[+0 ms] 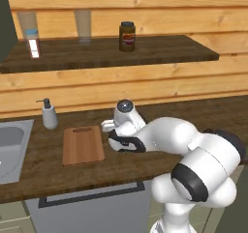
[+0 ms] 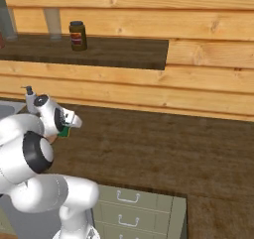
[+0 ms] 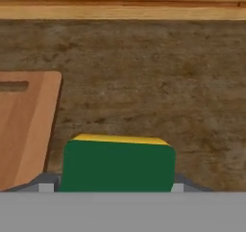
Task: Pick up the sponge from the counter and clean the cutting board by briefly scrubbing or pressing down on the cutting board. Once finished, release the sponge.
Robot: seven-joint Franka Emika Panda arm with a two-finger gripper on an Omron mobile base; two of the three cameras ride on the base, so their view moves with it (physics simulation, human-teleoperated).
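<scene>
The robot's fingers (image 3: 115, 190) close on either side of the sponge (image 3: 118, 163), a small block with a dark green scrubbing face and a yellow body, apparently lifted over the dark wood-grain bench (image 1: 145, 169) just right of the cutting board (image 1: 83, 144). The carry looks under way; next it must swing left and press down on the smooth, light-brown, round-cornered board with its slot handle at the far end.
</scene>
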